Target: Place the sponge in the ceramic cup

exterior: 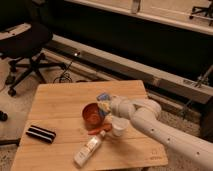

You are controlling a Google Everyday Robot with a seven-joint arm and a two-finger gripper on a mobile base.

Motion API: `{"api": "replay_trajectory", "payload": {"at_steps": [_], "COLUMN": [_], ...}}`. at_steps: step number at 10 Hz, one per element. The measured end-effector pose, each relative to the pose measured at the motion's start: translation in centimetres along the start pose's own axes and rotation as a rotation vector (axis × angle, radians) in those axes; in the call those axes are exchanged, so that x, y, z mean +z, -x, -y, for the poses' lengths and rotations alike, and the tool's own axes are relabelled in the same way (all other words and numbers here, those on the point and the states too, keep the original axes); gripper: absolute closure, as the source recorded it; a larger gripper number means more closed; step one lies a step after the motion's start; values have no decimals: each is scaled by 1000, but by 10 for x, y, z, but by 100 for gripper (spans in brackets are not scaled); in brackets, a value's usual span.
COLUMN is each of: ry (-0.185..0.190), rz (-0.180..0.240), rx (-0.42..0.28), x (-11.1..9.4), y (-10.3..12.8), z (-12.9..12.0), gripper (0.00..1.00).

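- table (57, 102): pale wood, matt.
- bowl (91, 116): reddish-orange, glossy.
- ceramic cup (118, 127): white, smooth.
- gripper's finger pads: matt blue, above the bowl's rim.
- arm (150, 122): smooth white shell.

Reddish-orange bowl (92, 114) on wooden table (55, 102). Striped black block (41, 133) well left of bowl. White bottle (90, 148) lying near bowl's front. Office chair (25, 42) far behind-left.
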Motion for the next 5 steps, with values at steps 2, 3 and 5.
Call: {"api": "replay_trajectory", "payload": {"at_steps": [2, 3, 5], "ry": [35, 44, 47], "rz": [-39, -67, -104], "rx": [-8, -15, -32], "x": [-30, -43, -58], "y": [0, -3, -6], "z": [-6, -5, 3], "gripper": [100, 100, 100]}}
